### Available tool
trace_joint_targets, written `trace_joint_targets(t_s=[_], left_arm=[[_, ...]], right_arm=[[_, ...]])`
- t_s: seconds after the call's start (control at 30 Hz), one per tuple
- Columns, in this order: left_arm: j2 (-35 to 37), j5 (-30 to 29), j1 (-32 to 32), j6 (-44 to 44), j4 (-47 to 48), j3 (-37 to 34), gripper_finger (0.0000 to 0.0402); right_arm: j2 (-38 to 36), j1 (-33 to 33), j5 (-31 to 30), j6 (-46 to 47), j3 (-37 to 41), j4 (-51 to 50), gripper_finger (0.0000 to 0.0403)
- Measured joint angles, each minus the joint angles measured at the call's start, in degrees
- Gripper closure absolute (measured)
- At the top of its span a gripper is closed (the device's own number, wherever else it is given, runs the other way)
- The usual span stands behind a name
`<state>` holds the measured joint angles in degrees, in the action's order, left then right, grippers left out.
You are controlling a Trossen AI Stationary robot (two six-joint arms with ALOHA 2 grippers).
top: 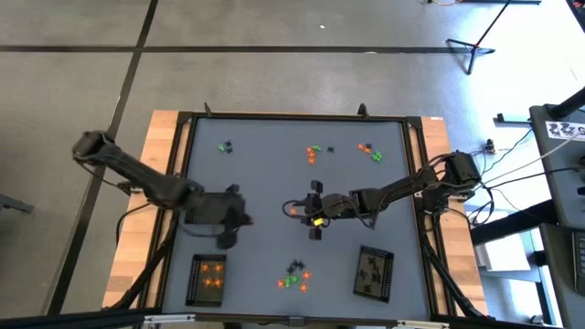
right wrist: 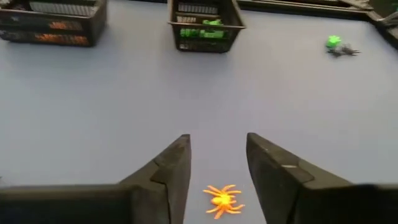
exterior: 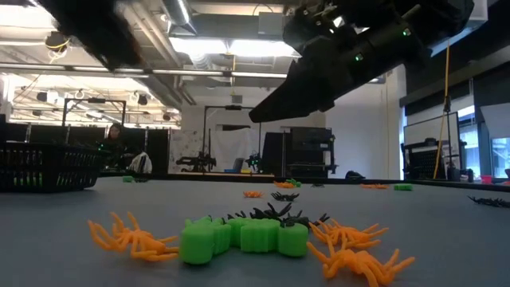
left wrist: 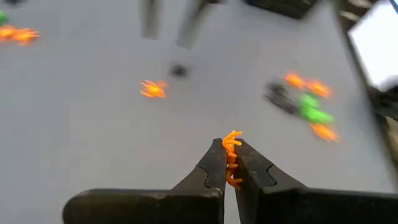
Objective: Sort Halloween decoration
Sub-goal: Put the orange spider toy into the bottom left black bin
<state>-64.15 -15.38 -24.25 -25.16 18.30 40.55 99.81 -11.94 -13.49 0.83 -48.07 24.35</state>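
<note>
The left gripper [left wrist: 231, 163] was clamped on one orange spider [left wrist: 232, 149], its legs sticking out between the fingertips. Beyond those fingers lay another loose orange trinket [left wrist: 153, 89] and a mixed cluster of orange, green and black pieces [left wrist: 305, 106].

The right gripper [right wrist: 217, 163] stood with its fingers apart, a single orange spider on the mat [right wrist: 222, 200] lying between them, untouched. Ahead of these fingers stood two black mesh trays: one holding orange pieces [right wrist: 53, 23], one holding green pieces [right wrist: 205, 26]. No writing was readable anywhere.
</note>
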Motion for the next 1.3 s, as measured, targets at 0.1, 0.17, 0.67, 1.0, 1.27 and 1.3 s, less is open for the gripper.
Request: trace_joint_targets(t_s=[0.1, 0.17, 0.67, 1.0, 1.27, 1.3], left_arm=[[0.6, -2.9, -9.1, -4.8, 9.1, 5.9, 0.0401], [-0.3, -4.8, -15.1, -10.4, 13.5, 8.7, 0.0401], [-15.6, -4.8, -35.1, -48.3, 15.7, 9.8, 0.034], [-14.6, -16.2, -34.4, -41.0, 15.7, 9.8, 0.028], [-14.5, -31.3, -32.8, -27.3, 11.3, 7.2, 0.0287], [-14.5, -32.2, -32.2, -25.7, 8.8, 5.9, 0.0287]], right_arm=[[0.0, 0.0, -1.4, -1.2, 0.0, 0.0, 0.0241], [0.0, 0.0, -1.5, -1.3, 0.0, 0.1, 0.024], [0.0, 0.0, -1.1, -1.3, 0.0, 1.8, 0.0239], [0.0, -1.4, 10.1, -1.0, -4.0, -2.5, 0.0239], [0.0, -10.3, 11.6, -0.5, -9.8, -20.9, 0.0239], [0.0, -11.5, 11.4, 0.3, -9.8, -22.0, 0.0239]])
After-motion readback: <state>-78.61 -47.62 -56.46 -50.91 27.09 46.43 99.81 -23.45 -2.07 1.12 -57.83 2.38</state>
